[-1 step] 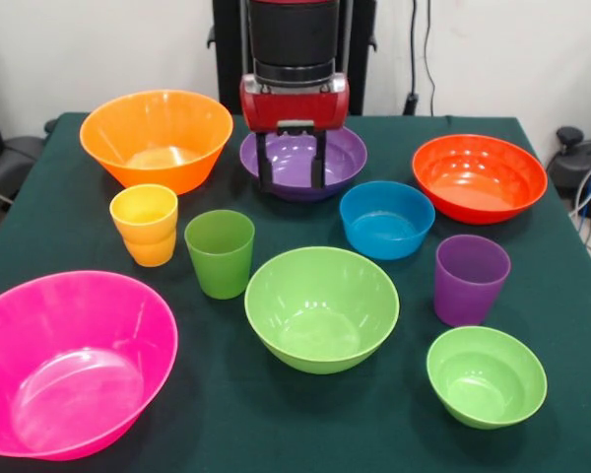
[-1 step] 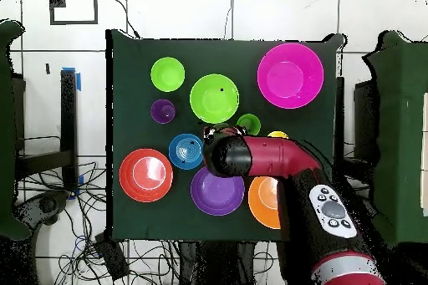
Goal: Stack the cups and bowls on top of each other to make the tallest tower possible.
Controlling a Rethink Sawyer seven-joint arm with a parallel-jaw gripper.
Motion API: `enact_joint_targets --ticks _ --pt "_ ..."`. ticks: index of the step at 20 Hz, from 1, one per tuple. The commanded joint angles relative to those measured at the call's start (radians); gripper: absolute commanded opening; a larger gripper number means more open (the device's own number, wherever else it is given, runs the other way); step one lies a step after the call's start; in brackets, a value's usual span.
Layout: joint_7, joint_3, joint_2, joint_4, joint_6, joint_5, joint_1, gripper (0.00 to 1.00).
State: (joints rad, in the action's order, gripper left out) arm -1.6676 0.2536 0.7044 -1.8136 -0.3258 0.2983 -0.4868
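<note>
Item: tower, not yet begun; every piece stands singly on the table [image 1: 571, 296].

Landmark: lime-green bowl [image 1: 321, 307], mid-table, upright.
- Green cup [image 1: 220, 252]: just beside it, left in the front view.
- Yellow-orange cup [image 1: 145, 224]: beyond the green cup.
- Blue bowl [image 1: 386, 219]: behind it to the right.
- Purple cup [image 1: 471, 278]: right of it.
- Small green bowl [image 1: 487, 375]: right and nearer the camera.
- Pink bowl [image 1: 69, 365]: well left and nearer.
- Orange bowl [image 1: 157, 139], purple bowl [image 1: 303, 163], red-orange bowl [image 1: 479, 177]: back row.

Gripper [image 1: 291, 172]: fingers spread, empty, hanging over the gap between the purple bowl and the lime-green bowl.

Handling advice: likely choose a wide base first; grip a rim squarely, lift clear of neighbours, set down centred.
</note>
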Motion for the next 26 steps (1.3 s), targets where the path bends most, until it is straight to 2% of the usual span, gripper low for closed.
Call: enact_joint_targets --ticks 1,4,15,19,26 --pt "0.204 0.137 0.029 0.061 -0.201 0.076 -0.038 1.0" --pt "0.234 0.164 0.062 0.089 -0.292 0.061 -0.057 1.0" --pt "0.254 0.238 0.089 0.104 -0.389 0.094 -0.123 1.0" --pt "0.261 0.247 0.001 0.154 -0.369 0.146 -0.135 1.0" --pt "0.202 0.243 -0.061 0.179 -0.324 0.2 -0.127 1.0"
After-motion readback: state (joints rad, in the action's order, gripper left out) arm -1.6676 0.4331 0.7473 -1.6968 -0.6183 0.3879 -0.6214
